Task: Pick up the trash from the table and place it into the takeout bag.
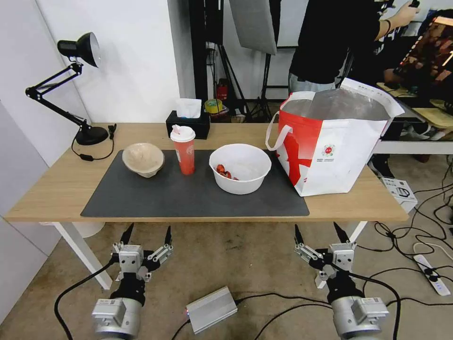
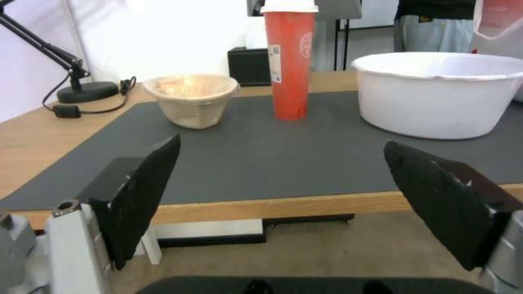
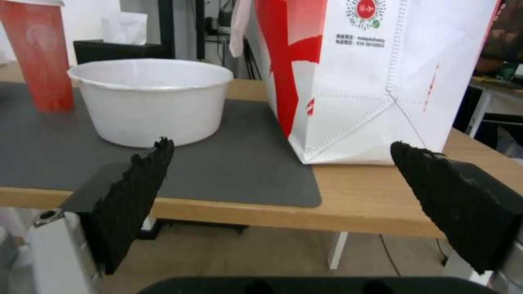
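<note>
On the dark grey mat (image 1: 188, 196) of the light-wood table (image 1: 56, 189) stand three pieces of trash: a beige pulp bowl (image 1: 143, 159) (image 2: 192, 99) at the left, a red paper cup (image 1: 183, 150) (image 2: 289, 61) (image 3: 38, 57) with a white lid, and a large white bowl (image 1: 240, 167) (image 2: 441, 93) (image 3: 150, 100) holding red scraps. The white and red takeout bag (image 1: 332, 146) (image 3: 376, 77) stands open at the table's right end. My left gripper (image 1: 146, 234) (image 2: 280, 196) and right gripper (image 1: 322, 233) (image 3: 283, 196) are held open in front of the table's front edge, holding nothing.
A black tissue box (image 1: 188, 123) sits behind the cup. A black desk lamp (image 1: 71, 89) stands at the back left. On the floor lie a silver box (image 1: 211, 309), cables and a power strip (image 1: 432, 274). A person stands behind the bag.
</note>
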### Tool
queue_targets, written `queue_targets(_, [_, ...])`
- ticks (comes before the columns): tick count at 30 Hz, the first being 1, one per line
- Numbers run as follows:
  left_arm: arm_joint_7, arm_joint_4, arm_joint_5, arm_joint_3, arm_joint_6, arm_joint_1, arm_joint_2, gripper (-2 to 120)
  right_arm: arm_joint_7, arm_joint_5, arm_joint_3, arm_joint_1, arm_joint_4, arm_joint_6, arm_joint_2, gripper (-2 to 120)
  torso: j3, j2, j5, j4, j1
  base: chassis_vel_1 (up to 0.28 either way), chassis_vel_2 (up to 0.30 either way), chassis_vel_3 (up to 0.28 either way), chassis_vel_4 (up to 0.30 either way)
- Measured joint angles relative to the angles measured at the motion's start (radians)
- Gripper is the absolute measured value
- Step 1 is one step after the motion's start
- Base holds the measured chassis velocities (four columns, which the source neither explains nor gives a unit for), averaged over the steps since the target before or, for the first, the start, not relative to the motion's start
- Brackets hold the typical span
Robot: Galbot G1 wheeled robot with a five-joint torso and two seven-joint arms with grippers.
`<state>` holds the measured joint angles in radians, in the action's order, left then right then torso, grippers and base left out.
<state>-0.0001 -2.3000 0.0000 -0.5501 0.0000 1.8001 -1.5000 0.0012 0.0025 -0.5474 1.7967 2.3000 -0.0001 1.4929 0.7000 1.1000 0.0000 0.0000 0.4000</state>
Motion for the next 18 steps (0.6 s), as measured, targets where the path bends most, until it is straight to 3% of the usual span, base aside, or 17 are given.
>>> queue_targets(5, [-0.009, -0.026, -0.013, -0.001, -0.017, 0.009, -0.005, 100, 0.012, 0.017, 0.014, -0.016, 0.004, 0.002, -0.035, 100, 0.000, 0.000, -0.0002, -0.0004, 0.000, 0.000, 0.000, 0.000, 0.000])
queue_targets(7, [-0.046, -0.128, -0.062, -0.007, -0.092, 0.042, -0.030, 100, 0.043, 0.060, 0.050, -0.059, 0.022, 0.011, -0.118, 100, 0.000, 0.000, 0.0002, 0.0001, 0.000, 0.000, 0.000, 0.000, 0.000])
queue_targets(9, [-0.053, -0.144, -0.070, -0.008, -0.104, 0.047, -0.034, 100, 0.049, 0.068, 0.055, -0.066, 0.024, 0.013, -0.131, 100, 0.000, 0.000, 0.0002, 0.0001, 0.000, 0.000, 0.000, 0.000, 0.000])
queue_targets(10, [-0.079, -0.193, -0.106, -0.012, -0.160, 0.070, -0.050, 100, 0.072, 0.099, 0.080, -0.096, 0.037, 0.019, -0.190, 100, 0.000, 0.000, 0.0007, 0.0001, 0.000, 0.000, 0.000, 0.000, 0.000])
queue_targets(13, [-0.084, -0.202, -0.130, -0.016, -0.193, 0.079, -0.057, 100, 0.092, 0.126, 0.104, -0.124, 0.048, 0.025, -0.243, 100, 0.000, 0.000, 0.0000, 0.0002, 0.000, 0.000, 0.000, 0.000, 0.000])
queue_targets(17, [-0.084, -0.207, -0.142, -0.024, -0.222, 0.083, -0.056, 100, 0.154, 0.209, 0.171, -0.206, 0.079, 0.042, -0.402, 100, 0.000, 0.000, 0.0002, 0.0000, 0.000, 0.000, 0.000, 0.000, 0.000])
queue_targets(18, [-0.084, -0.207, -0.142, -0.024, -0.222, 0.083, -0.056, 100, 0.154, 0.209, 0.171, -0.206, 0.079, 0.042, -0.402, 100, 0.000, 0.000, 0.0002, 0.0000, 0.000, 0.000, 0.000, 0.000, 0.000])
